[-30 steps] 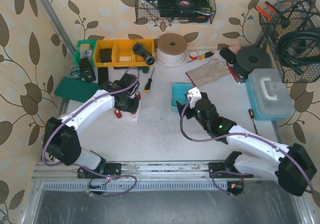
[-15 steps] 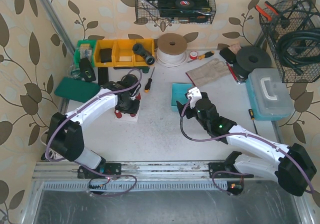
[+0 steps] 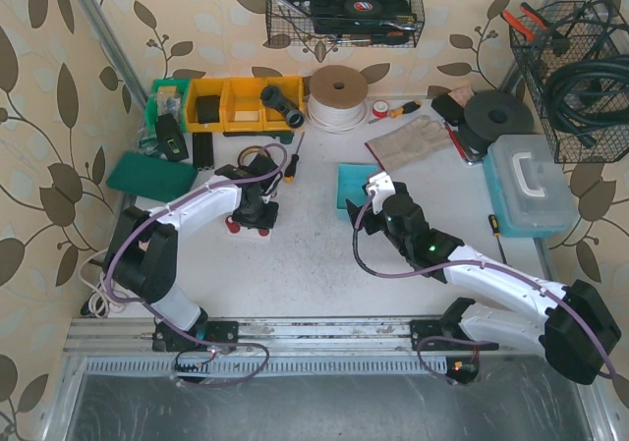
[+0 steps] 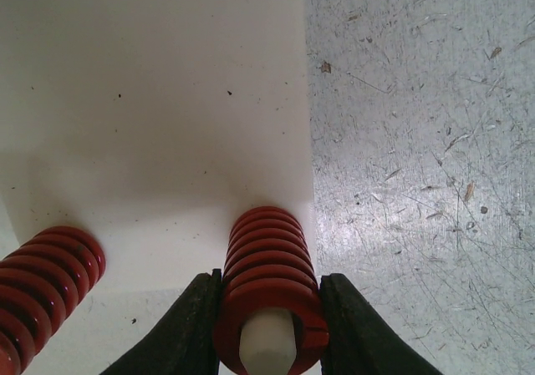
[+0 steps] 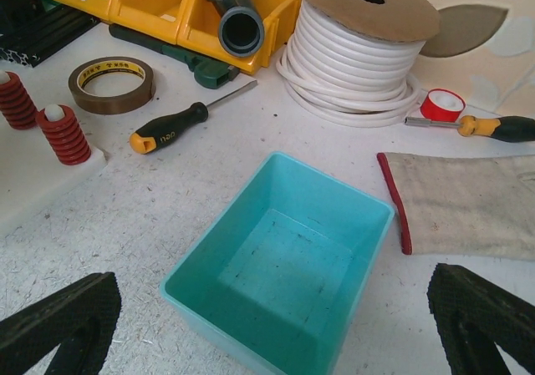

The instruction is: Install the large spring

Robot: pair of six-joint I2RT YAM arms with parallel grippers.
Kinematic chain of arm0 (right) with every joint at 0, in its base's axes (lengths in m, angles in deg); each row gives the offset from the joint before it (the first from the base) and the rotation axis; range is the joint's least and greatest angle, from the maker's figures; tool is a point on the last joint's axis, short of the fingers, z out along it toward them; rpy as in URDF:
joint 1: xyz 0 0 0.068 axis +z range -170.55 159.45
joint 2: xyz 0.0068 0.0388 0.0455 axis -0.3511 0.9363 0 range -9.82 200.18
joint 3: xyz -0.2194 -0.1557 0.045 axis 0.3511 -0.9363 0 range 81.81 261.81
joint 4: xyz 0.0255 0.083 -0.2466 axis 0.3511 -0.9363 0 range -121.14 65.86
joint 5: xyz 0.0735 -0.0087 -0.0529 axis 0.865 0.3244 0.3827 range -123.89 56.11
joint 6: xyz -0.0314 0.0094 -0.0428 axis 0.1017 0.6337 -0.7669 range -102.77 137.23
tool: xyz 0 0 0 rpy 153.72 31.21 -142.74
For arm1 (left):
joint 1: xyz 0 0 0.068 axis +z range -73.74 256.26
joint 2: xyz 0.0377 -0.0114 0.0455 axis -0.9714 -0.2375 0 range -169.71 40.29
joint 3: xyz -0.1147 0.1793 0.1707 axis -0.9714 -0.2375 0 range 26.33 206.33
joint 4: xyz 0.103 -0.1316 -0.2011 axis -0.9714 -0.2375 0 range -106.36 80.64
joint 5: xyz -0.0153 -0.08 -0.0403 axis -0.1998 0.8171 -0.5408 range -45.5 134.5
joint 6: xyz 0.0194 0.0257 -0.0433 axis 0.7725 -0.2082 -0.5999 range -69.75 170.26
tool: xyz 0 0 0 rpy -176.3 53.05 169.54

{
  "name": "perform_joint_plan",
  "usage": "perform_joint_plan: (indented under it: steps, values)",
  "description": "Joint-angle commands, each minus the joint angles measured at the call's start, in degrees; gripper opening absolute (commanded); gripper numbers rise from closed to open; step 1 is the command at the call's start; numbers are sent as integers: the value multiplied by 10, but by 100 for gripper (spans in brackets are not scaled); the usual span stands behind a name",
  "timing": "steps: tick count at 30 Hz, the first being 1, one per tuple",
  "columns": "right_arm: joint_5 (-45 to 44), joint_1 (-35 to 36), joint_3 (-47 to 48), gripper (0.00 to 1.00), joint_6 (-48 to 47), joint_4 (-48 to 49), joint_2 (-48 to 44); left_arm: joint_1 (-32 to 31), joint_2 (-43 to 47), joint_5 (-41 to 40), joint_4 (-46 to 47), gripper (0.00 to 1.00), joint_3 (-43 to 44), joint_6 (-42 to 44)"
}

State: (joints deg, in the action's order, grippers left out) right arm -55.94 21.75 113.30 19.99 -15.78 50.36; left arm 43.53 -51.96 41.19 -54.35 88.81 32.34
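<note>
Left gripper [image 4: 269, 312]: pinching large red coil spring [image 4: 267, 254], seated over white peg [image 4: 267, 346] on white plastic base plate [image 4: 150, 99], beside second red spring [image 4: 46, 266]. Right gripper [image 5: 272, 312]: spread wide, facing teal plastic bin [image 5: 284, 258] on scratched grey surface [image 4: 418, 183].

Top view gives you the whole table [image 3: 314, 254] from above; both wrist views, left very close, share the red springs [image 4: 269, 266].
</note>
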Motion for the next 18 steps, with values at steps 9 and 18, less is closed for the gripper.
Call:
perform_joint_plan:
  steps: [9,18]
  values:
    - [-8,-2,5,99,10,-13,-12,-11,72,-15,19,75,5,-10]
    - [-114,-8,131,100,55,-190,-44,-11,205,-92,103,80,18,-4]
